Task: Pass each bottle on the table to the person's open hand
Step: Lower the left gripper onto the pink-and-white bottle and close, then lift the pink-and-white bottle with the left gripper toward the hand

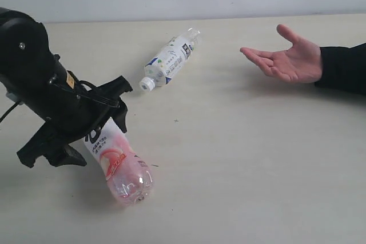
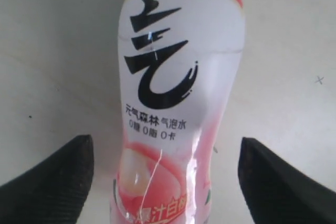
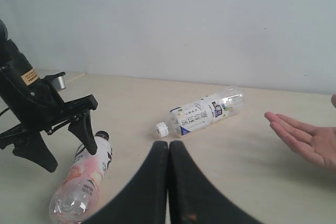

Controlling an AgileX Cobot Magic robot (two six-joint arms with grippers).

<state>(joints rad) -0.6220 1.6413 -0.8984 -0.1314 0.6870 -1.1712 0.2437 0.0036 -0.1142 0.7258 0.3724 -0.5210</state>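
pink-white bottle (image 1: 120, 167): lies on its side on the table (image 1: 240, 158), at abt 7 o'clock in the ext. view. Clear base end points to 5 o'clock. Black cap end points to 11 o'clock, tucked under the L gripper (image 2: 165, 145). Label is white w/ a big black brush-stroke character, turning pink w/ a fruit pic toward the base.

L gripper: jaws spread wide, straddling the bottle's middle. L wrist view shows both black fingers (image 2: 50, 184) standing off the label, w/ bare table in the gap on each side, so no grasp. Its arm reaches in from 9–10 o'clock.

white-capped bottle (image 1: 170, 58): also on its side, at abt 12 o'clock, well apart from the pink-white bottle. Cap to 7 o'clock, clear base to 1 o'clock. White label w/ dark print.

person's hand (image 1: 291, 58): open, palm up, over the table at abt 2 o'clock. Dark sleeve runs off the frame at 3 o'clock. Well apart from both bottles.

R gripper (image 3: 168, 148): seen in the R wrist view only. Its two black fingers are pressed flat together, fully clenched, away from both bottles.
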